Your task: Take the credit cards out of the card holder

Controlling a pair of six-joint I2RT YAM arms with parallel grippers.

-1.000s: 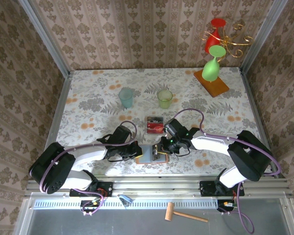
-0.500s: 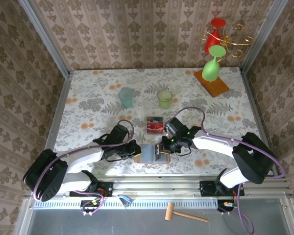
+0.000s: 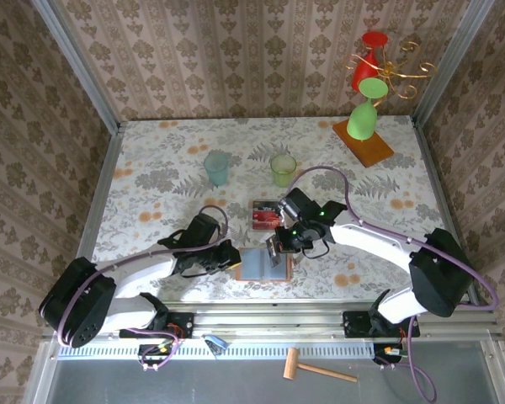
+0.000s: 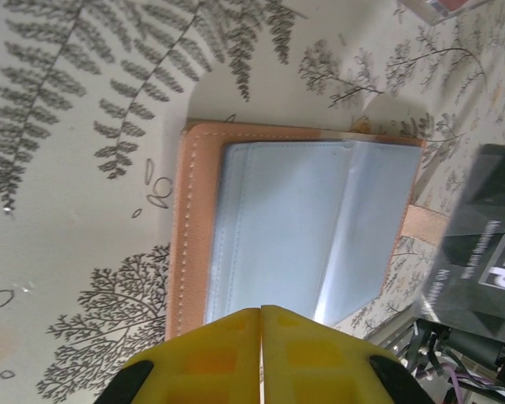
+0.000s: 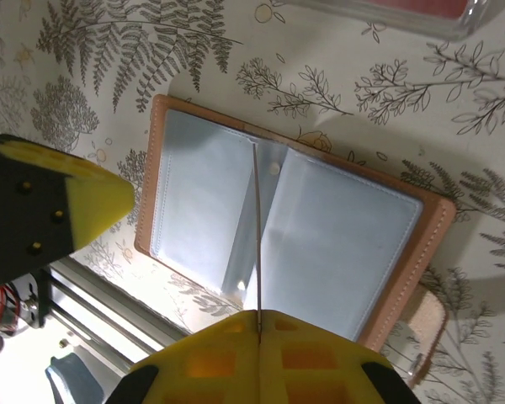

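R fingers (image 5: 206,358) pinch card (image 5: 257,236) edge-on over holder (image 5: 337,240) | L fingers (image 4: 215,353) at edge

White lettering on the dark card (image 4: 478,252) is blurred and partly cut off; no word can be read.

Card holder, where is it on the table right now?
In the top view the card holder lies open near the table's front edge, the left gripper at its left edge and the clear tray just behind it.
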